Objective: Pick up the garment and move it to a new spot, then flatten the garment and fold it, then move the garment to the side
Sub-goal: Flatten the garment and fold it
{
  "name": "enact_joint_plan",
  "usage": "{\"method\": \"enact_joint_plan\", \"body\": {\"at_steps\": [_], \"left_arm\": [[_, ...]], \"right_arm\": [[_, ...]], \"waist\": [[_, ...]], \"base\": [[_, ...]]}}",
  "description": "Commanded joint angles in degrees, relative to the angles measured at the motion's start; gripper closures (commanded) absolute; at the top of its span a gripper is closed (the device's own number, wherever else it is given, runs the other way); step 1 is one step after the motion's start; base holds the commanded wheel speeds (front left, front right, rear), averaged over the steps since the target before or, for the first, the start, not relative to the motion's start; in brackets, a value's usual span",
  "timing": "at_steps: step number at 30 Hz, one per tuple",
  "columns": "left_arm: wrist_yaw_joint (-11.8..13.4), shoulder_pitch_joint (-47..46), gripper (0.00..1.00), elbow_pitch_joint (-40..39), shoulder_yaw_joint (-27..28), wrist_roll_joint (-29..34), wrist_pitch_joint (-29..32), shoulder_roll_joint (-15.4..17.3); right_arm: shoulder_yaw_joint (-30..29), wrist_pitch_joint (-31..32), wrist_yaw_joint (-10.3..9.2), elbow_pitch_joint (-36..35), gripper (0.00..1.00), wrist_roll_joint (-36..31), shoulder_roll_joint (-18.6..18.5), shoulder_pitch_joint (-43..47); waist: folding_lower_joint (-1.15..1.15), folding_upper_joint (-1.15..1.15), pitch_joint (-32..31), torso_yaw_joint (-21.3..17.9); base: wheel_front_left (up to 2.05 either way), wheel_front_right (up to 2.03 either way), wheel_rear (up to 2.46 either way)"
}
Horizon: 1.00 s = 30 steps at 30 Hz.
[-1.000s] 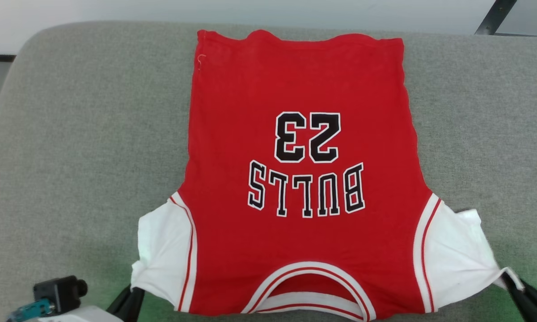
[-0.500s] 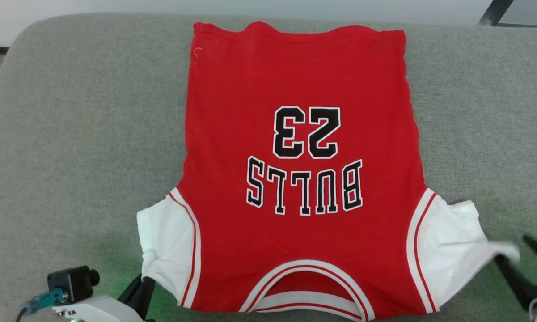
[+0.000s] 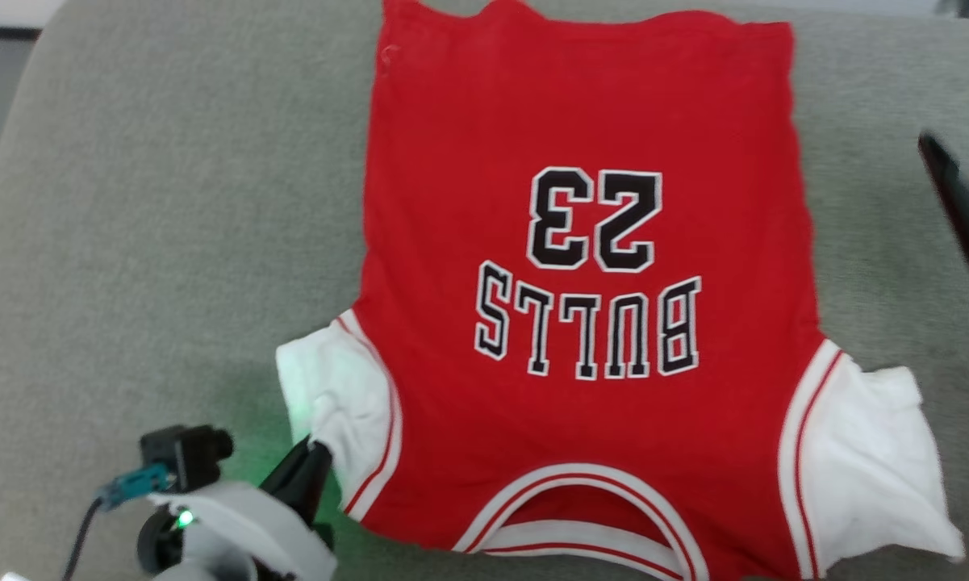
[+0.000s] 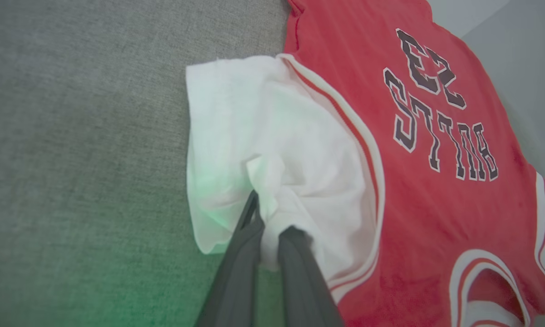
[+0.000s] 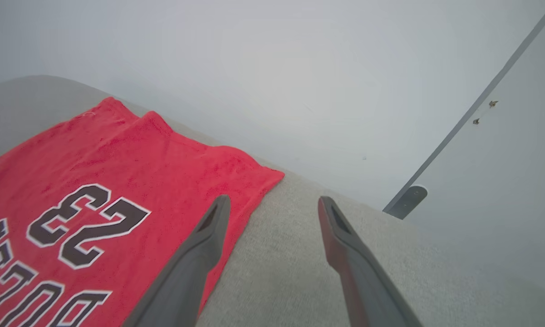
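The garment (image 3: 581, 420) lay flat, print up, across the middle of the grey cushion (image 3: 169, 242), with its collar toward 6 o'clock in the head view. At its 8 o'clock, the left tool (image 4: 272, 222) was clamped on a pinched fold of the white sleeve (image 4: 263, 136). The right tool (image 5: 273, 202) hung at 3 o'clock, off the cloth, spread wide and holding nothing.

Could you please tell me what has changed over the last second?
The right gripper let go of the right white sleeve of the garment, opened and moved forward beside its right edge. The left gripper stays shut on the left white sleeve; the garment lies spread on the grey cushion as before.
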Motion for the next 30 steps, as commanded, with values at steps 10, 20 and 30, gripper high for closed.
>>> {"method": "enact_joint_plan", "body": {"at_steps": [10, 20, 30], "left_arm": [[-4.51, -8.8, 1.0, 5.29, -3.78, 4.15, 0.78, -8.37], [-8.69, -12.4, 1.0, 12.02, -7.12, 5.24, 1.86, -14.33], [-12.01, -14.02, 1.0, 17.16, -8.98, 5.4, 2.21, -17.74]], "right_arm": [[9.35, 1.97, -0.08, 19.68, 0.0, 0.79, -5.21, -26.75], [15.81, 12.29, -0.08, 38.86, 0.0, 3.08, -6.81, -40.45], [13.58, 24.94, -0.08, 55.75, 0.0, 0.55, -5.25, -47.53]], "waist": [[0.0, 0.0, 8.74, 10.38], [0.0, 0.0, 12.84, 16.64], [0.0, 0.0, 15.32, 20.95]], "base": [[0.0, 0.0, 0.0], [0.0, 0.0, 0.0], [0.0, 0.0, 0.0]]}}
